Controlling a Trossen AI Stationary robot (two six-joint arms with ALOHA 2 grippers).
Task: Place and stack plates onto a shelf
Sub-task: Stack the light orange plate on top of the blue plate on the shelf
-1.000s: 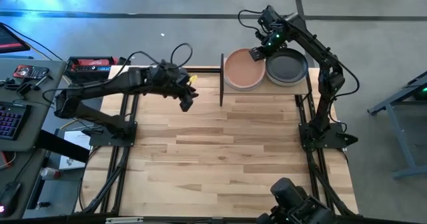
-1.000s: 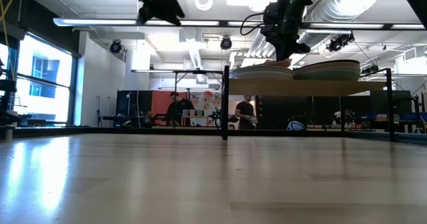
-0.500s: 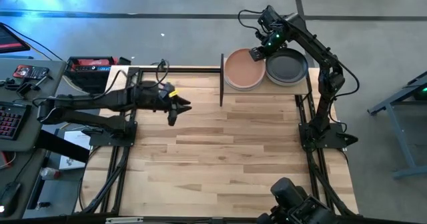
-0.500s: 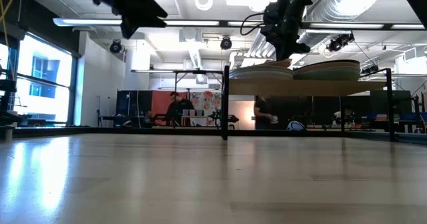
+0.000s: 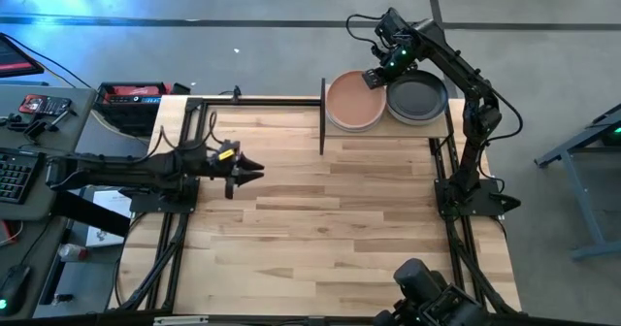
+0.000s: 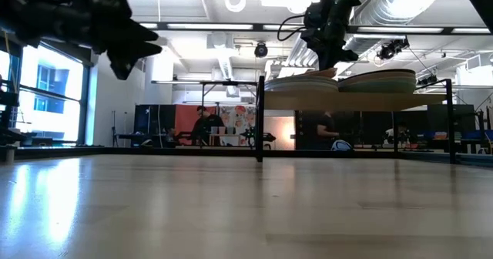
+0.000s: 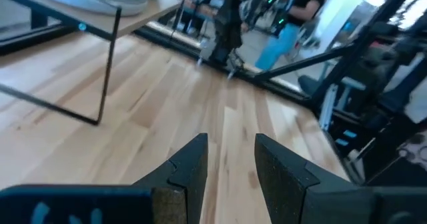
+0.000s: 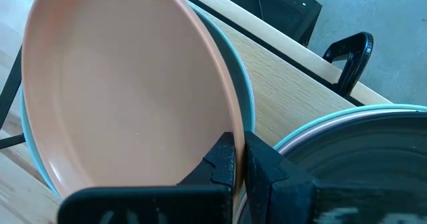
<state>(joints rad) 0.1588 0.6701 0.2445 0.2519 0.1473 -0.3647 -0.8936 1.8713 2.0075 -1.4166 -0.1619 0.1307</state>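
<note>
Right gripper (image 5: 374,77) pinching the rim of the terracotta plate (image 5: 351,101), fingers squeezed nearly together on the edge in the right wrist view. Gripping at roughly the plate's 2 o'clock rim in the high view, so the plate body is spreading away toward 8 o'clock from the claw.

Plate sitting on the teal plate (image 8: 248,104), on the 9 o'clock half of the shelf (image 5: 388,130), with the shelf itself parked at about 1 o'clock on the table. Dark grey plate (image 5: 419,95) topping the second stack just beside it at 3 o'clock, rims close, so probably backing the claw up and out toward 2 o'clock rather than sideways, judging by how little room is showing.

Left gripper (image 5: 254,171) hanging over the 9 o'clock side of the table, fingers slightly apart, holding nothing, well apart from the shelf. Pointing toward 3 o'clock. Clearly the farther arm here, so leaving this one to the right.
</note>
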